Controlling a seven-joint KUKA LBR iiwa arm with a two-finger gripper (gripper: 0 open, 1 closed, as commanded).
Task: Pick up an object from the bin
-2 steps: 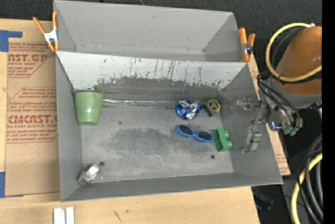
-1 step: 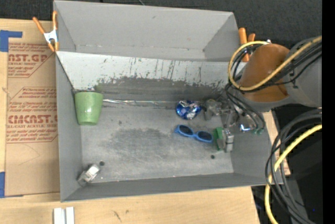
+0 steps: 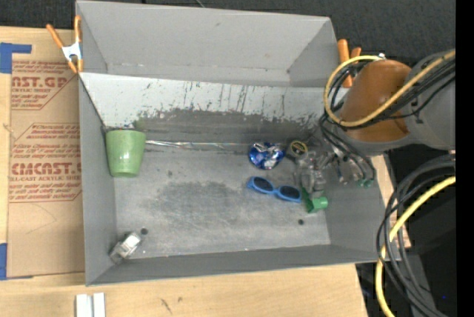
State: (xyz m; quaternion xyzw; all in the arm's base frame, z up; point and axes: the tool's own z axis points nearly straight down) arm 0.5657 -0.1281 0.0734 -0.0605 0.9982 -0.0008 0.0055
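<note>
Far to the left of your tool, against the left wall of the bin, a green cup lies on its side with its mouth toward the far wall. Also far left of the tool, but nearer the front corner, you have a small silvery thing; its kind is too small to tell.

Coming closer, a crumpled blue and white thing lies on the floor just left of the tool and a little behind it. In front of that, blue glasses stretch toward the tool, and their right end reaches right up under it.

Your tool is down low at the right end of the bin floor. Directly in front of it, touching or nearly so, sits a small green block. You cannot tell whether the tool is spread or pressed together, nor whether it has the block or the glasses.

To the right of the tool, the orange cover and yellow cables hang over the right rim.
</note>
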